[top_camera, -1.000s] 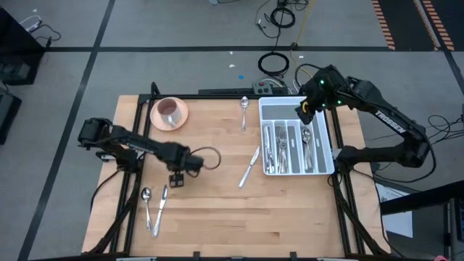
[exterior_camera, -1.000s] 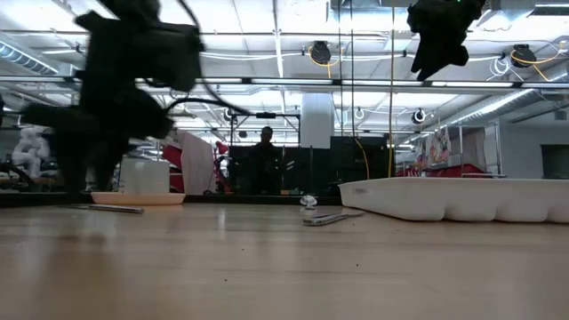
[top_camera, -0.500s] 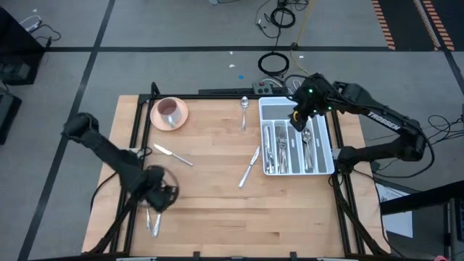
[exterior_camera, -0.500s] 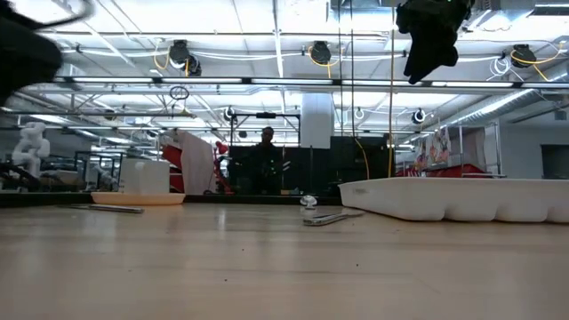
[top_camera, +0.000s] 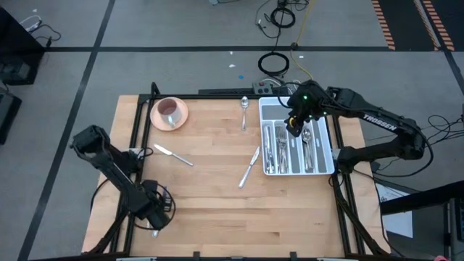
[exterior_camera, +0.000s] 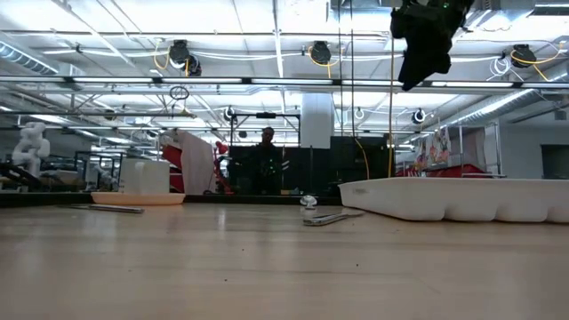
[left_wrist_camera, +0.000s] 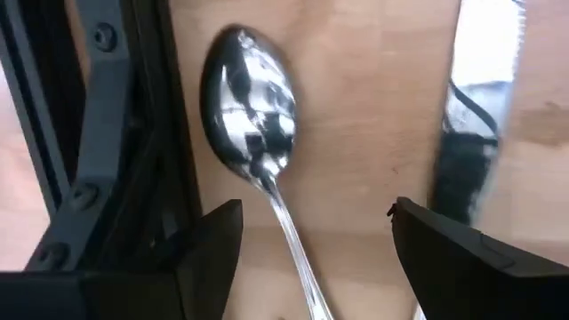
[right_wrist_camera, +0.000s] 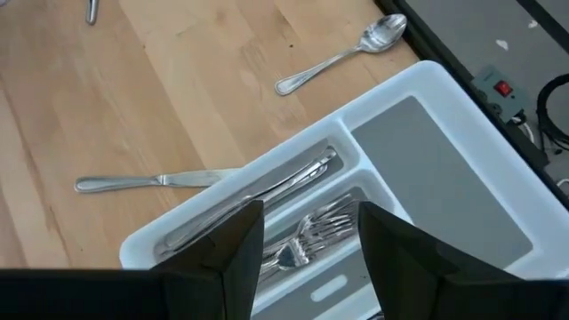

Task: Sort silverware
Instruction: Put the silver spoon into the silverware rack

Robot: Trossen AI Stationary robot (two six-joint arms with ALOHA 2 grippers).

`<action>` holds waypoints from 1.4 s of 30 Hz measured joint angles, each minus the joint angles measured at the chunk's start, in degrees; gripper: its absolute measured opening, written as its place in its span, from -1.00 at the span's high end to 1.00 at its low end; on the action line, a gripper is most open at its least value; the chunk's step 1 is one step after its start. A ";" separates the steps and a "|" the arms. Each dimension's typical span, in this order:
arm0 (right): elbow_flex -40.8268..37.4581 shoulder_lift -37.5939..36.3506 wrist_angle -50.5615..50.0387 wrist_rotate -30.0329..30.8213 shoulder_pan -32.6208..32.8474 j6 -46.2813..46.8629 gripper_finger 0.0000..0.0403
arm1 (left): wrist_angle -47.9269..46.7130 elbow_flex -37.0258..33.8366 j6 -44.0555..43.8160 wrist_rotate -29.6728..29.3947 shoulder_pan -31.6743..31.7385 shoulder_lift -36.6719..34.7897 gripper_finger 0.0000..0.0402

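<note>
Near the table's near left corner my left gripper (top_camera: 154,212) points down, open, over a spoon (left_wrist_camera: 250,110) lying flat on the wood. The spoon's handle (left_wrist_camera: 297,256) runs between the fingers, untouched. A knife (left_wrist_camera: 475,107) lies beside it. My right gripper (top_camera: 293,125) hangs open and empty above the white tray (top_camera: 328,142), which holds knives (right_wrist_camera: 267,191) and forks (right_wrist_camera: 311,231). Loose silverware lies on the table: a knife (top_camera: 172,154) at the left, a knife (top_camera: 249,167) in the middle and a spoon (top_camera: 244,112) at the far side.
A pink saucer with a cup (top_camera: 169,112) stands at the far left. The black frame rail (left_wrist_camera: 107,133) runs close beside the left gripper. Bare wood stretches along the near edge (top_camera: 254,225). In the low view a person (exterior_camera: 267,160) stands far behind the table.
My left gripper has swung from the middle left of the table toward the near left corner, rolling about its own axis, and now stands over the spoon and knife there. A knife shows where it stood. My right gripper has drifted a little toward the table's left over the tray.
</note>
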 joint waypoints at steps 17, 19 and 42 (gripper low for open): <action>-0.11 0.00 0.00 -0.05 5.96 6.54 0.13 | 3.98 -4.02 -1.18 -3.62 -1.42 2.81 0.69; -0.11 0.00 0.10 -0.04 6.51 7.40 0.13 | 3.34 -4.07 0.00 -4.75 -1.42 2.89 0.89; -5.71 -0.39 17.80 -6.82 7.96 2.65 0.13 | 0.46 13.40 6.56 -53.03 1.97 -9.27 0.95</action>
